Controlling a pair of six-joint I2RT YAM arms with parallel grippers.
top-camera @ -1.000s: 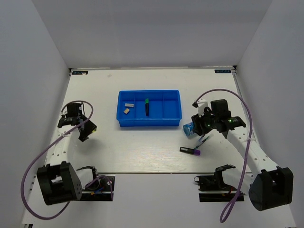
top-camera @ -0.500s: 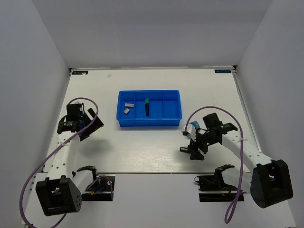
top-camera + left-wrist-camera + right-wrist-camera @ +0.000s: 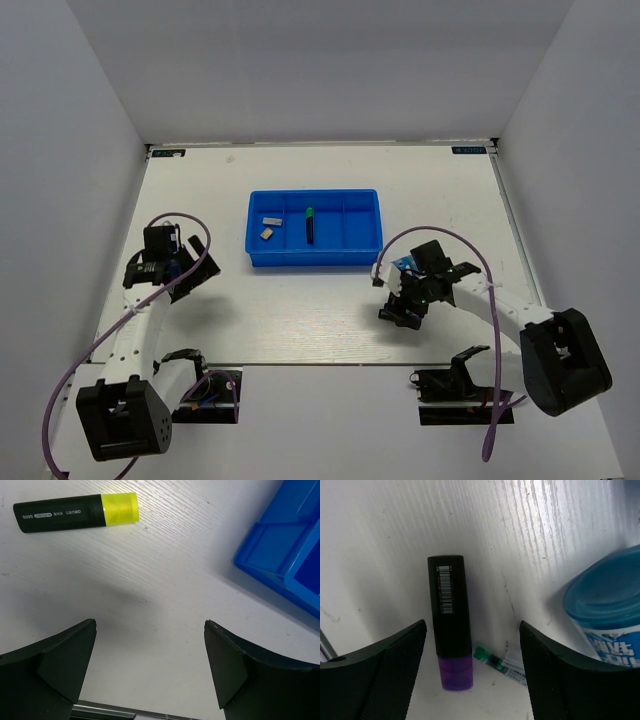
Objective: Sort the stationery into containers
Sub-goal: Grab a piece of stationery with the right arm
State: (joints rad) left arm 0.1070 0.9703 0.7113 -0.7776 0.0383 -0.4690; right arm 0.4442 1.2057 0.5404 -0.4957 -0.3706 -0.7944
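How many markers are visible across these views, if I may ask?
3: green-ended marker in the blue tray, yellow-ended marker near the left end effector, purple-ended marker near the right end effector. Others may be hidden.

Robot lab test cell, not home or office. Evidence:
- White wood-grain table boxed in by plain white panel walls at left, right and far side.
- Two white-and-black robot arms bolted side by side at near edge, on black base plates.
- Loose purple cables looping along arms.
- Small blue labels at both far table corners.
- Shallow bright blue plastic tray set at table centre like test prop.
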